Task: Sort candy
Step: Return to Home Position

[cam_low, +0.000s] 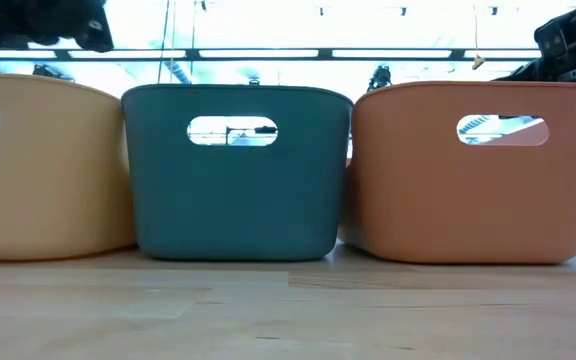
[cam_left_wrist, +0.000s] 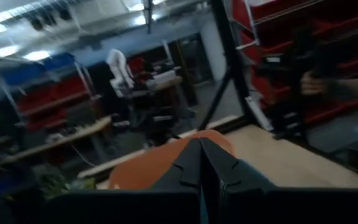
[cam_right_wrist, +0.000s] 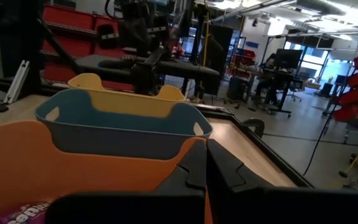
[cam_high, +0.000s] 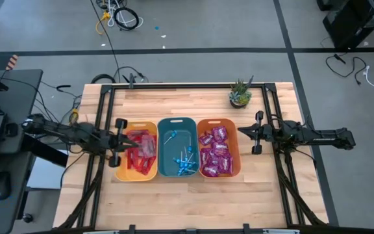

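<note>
High view: candy's sorted. Red packets [cam_high: 141, 148] sit just ahead of the left claw [cam_high: 128, 139], lollipops [cam_high: 184, 163] beyond, purple packets [cam_high: 216, 151] ahead of the right claw [cam_high: 241, 130]. Both claws pinched shut, empty. I'd back straight out, clear of the bins [cam_high: 177, 119].

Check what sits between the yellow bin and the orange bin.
The teal bin, holding the blue lollipops, sits between the yellow bin and orange bin; the high view shows it.
</note>
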